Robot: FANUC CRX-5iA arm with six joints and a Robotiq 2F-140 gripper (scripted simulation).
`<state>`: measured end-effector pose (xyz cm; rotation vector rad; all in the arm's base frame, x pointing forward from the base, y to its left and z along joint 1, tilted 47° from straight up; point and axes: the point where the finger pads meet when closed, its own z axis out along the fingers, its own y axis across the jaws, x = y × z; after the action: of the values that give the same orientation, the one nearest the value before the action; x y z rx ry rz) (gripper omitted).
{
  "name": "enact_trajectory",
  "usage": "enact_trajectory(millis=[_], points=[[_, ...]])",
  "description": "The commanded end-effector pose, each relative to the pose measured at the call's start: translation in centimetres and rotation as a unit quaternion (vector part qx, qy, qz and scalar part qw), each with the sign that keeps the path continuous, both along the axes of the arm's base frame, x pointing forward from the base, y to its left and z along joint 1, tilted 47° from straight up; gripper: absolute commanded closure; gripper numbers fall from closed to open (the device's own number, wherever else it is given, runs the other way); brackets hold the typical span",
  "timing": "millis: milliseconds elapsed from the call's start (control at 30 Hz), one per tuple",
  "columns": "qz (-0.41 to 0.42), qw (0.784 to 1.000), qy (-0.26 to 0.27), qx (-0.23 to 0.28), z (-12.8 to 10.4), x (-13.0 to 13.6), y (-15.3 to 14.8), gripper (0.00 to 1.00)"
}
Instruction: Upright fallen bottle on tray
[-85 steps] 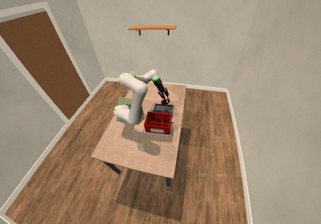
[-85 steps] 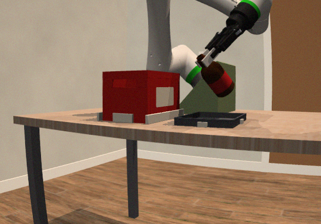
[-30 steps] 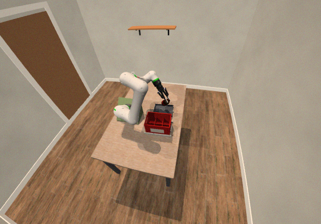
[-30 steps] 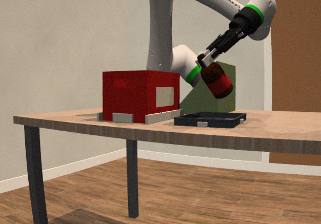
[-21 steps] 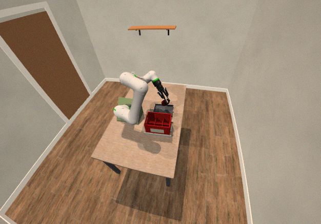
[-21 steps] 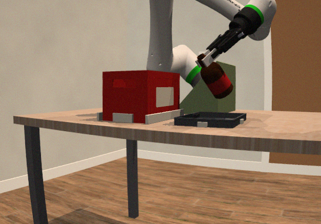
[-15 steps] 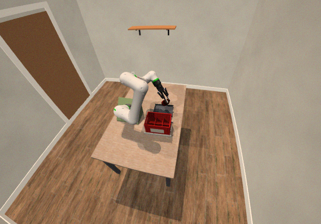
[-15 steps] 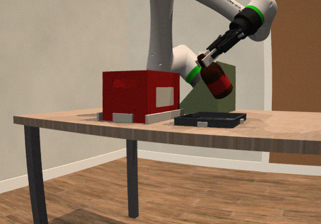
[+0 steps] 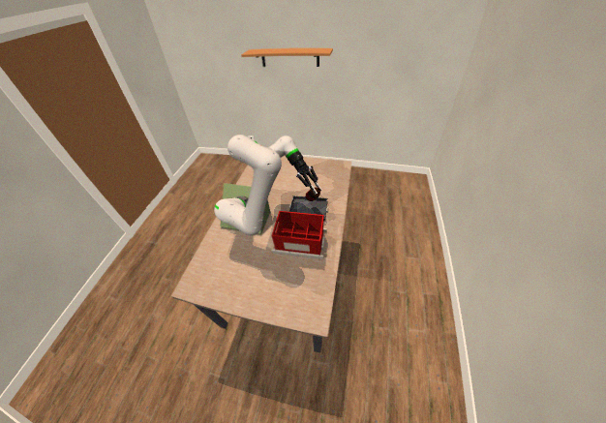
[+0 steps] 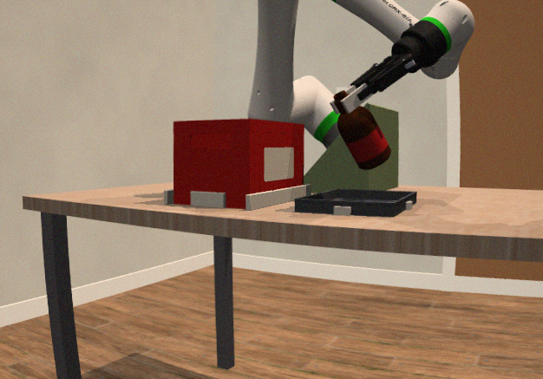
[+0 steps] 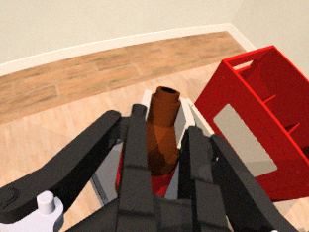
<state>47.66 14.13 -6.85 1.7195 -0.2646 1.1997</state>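
The black pincer point(image 11: 162, 160) fills the lower half of the wrist view, its two inner fingers closed on the neck of a brown bottle point(image 11: 161, 135) whose open mouth tips up towards the camera. A patch of red label shows below the neck (mostly hidden by the fingers). A red crate point(image 11: 260, 127) with inner dividers and a grey side panel stands to the right on the tabletop point(image 11: 53, 134).

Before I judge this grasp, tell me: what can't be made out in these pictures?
- Bottle body, wrist view: hidden behind the fingers.
- Tray floor, exterior view: hidden by its own rim.
- Bottle and gripper, top view: too small.
- Arm base, exterior view: behind the crate.
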Motion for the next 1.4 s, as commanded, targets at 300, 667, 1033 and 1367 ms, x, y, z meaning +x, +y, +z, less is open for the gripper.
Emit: enact_trajectory(millis=[300, 667, 1033, 1367], points=[[0.019, 1.000, -0.015, -0.019, -0.09, -0.07, 0.05, 1.00], [0.027, 0.999, -0.021, -0.026, -0.15, -0.11, 0.09, 1.00], [0.027, 0.999, -0.021, -0.026, -0.15, -0.11, 0.09, 1.00], [0.027, 0.999, -0.021, -0.026, -0.15, -0.11, 0.09, 1.00]])
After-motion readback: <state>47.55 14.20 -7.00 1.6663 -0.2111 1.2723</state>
